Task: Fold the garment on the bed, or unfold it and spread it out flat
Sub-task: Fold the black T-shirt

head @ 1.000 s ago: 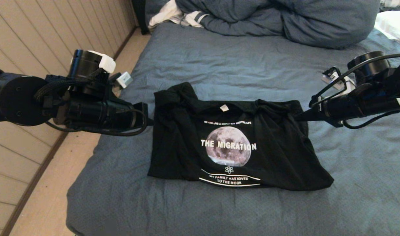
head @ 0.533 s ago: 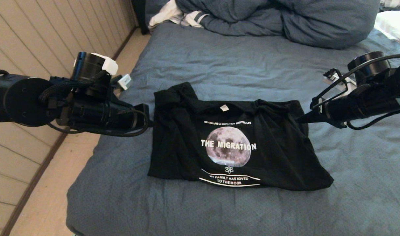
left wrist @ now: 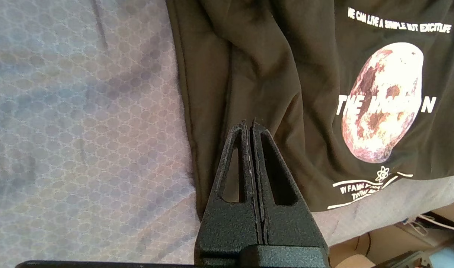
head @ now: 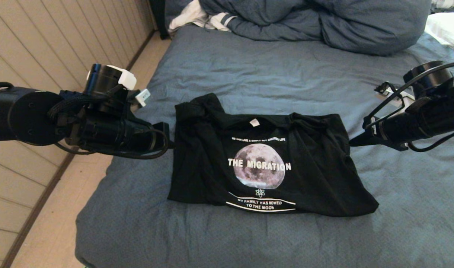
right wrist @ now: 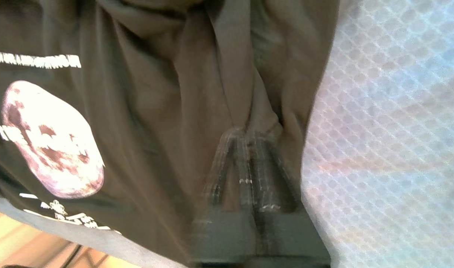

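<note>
Left end effector (head: pixel 170 139): at nine o'clock of the shirt, jaws pressed together, gripping nothing, tips over the shirt's left edge.
Garment: thin black short-sleeved moon-print T-shirt (head: pixel 264 167), folded, lying mid-bed.
Bed: wide mattress in wrinkled blue-grey fabric (head: pixel 249 74); bunched blue-grey duvet (head: pixel 323 22) at twelve o'clock.
Right end effector (head: pixel 351 143): at three o'clock, jaws narrow, just beside the shirt's right edge.

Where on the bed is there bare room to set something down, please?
Bare bed lies between the garment and the duvet, and along the near edge below the shirt. Crowded beside the shirt: left gripper and right gripper.
</note>
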You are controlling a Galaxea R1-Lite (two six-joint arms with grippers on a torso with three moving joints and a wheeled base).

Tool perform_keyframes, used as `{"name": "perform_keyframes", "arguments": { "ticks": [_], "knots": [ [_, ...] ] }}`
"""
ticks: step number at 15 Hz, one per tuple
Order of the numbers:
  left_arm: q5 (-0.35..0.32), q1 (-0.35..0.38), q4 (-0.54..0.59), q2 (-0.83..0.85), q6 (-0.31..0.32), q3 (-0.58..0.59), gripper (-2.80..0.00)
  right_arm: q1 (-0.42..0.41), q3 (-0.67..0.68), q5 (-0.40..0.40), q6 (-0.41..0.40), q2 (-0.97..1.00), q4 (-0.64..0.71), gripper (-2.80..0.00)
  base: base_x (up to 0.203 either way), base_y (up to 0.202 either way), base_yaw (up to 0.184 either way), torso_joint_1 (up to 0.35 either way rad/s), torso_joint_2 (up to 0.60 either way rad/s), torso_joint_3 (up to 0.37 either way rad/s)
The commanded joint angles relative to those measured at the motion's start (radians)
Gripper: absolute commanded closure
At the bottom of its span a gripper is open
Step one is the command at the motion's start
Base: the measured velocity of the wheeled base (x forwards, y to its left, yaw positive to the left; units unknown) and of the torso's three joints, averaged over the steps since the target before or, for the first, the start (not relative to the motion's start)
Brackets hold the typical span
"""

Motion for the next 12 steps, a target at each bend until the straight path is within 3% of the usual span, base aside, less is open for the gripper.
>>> {"name": "perform_keyframes", "arguments": {
  "ticks": [1,6,12],
  "knots": [
    [0.0,0.0,0.001,-0.005,-0.001,0.005,-2.8,-0.004,0.017,-0.002,-0.021,-0.015,0.005,-2.8,0.0,0.0,0.0,0.0,0.0,0.0],
    [-0.002,0.0,-0.007,0.035,0.012,0.005,-2.8,-0.022,0.095,-0.004,-0.119,-0.021,0.008,-2.8,0.0,0.0,0.0,0.0,0.0,0.0],
    [-0.011,0.0,-0.079,0.119,0.017,0.007,-2.8,-0.018,0.183,-0.002,-0.124,-0.011,0.0,-2.8,0.0,0.0,0.0,0.0,0.0,0.0]
  ]
}}
